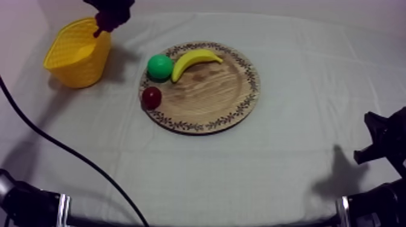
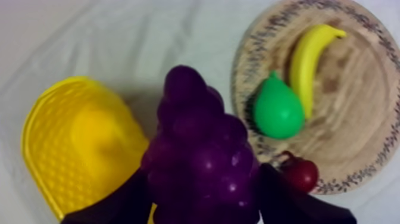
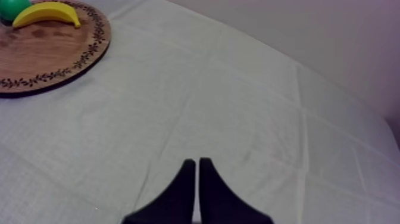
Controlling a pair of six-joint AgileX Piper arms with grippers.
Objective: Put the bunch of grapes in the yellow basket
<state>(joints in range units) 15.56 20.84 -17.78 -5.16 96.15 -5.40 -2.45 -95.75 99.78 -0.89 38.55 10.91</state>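
L gripper [image 2: 202, 192] pinches the bunch of grapes [image 2: 199, 149], one black finger [image 2: 116, 205] on each side, jaws closed round it. Grapes are up in the air, off the board [image 1: 211, 96], hanging approx. over the yellow basket [image 1: 72, 57] rim on the side facing the board. From above, the dark lump under the L gripper at the basket's far edge is prob. the grapes, hard to make out.

On the board: banana [image 1: 194, 60], w/ green pear [image 1: 160, 66] just beside it near the rim, and small red fruit [image 1: 151, 97] at the rim edge closest to the basket. Basket stands upright on the cloth [image 1: 290, 163], near the board, not touching it.

R gripper [image 3: 197, 173] hangs well above bare cloth, well apart from the board, jaws pressed together in a narrow wedge, nothing in them.
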